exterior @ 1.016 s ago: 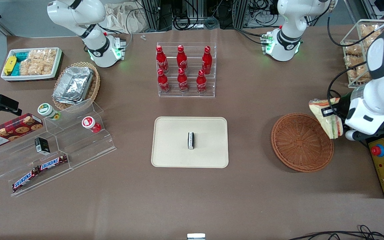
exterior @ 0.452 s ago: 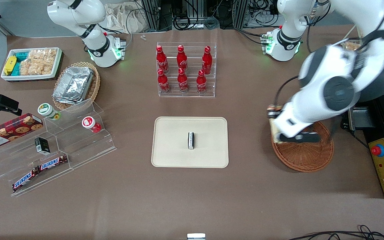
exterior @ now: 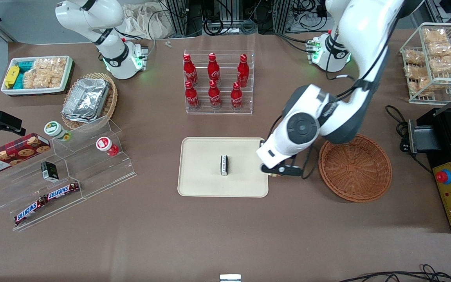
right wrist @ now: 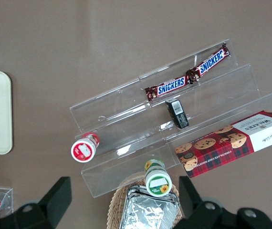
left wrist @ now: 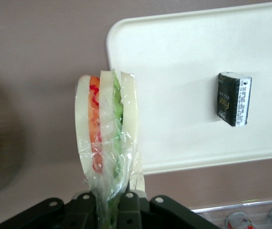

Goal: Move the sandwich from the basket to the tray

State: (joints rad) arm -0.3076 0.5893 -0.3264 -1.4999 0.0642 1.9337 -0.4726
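Observation:
The sandwich (left wrist: 107, 124), a plastic-wrapped wedge of pale bread with orange, red and green layers, is pinched by its narrow end in my left gripper (left wrist: 108, 202). The gripper (exterior: 277, 170) hangs above the table at the edge of the beige tray (exterior: 202, 180) that faces the basket. In the left wrist view the sandwich overlaps the tray (left wrist: 174, 71) at its rim. The arm hides the sandwich in the front view. The reddish-brown wicker basket (exterior: 354, 167) holds nothing, toward the working arm's end.
A small black packet (exterior: 224, 165) lies in the middle of the tray. A rack of red bottles (exterior: 217, 84) stands farther from the camera than the tray. A wire basket of snack packets (exterior: 437, 58) and a black control box (exterior: 450, 188) sit at the working arm's end.
My gripper has carried the sandwich from beside the basket, across it, to the tray's edge facing the basket. The basket now shows whole.

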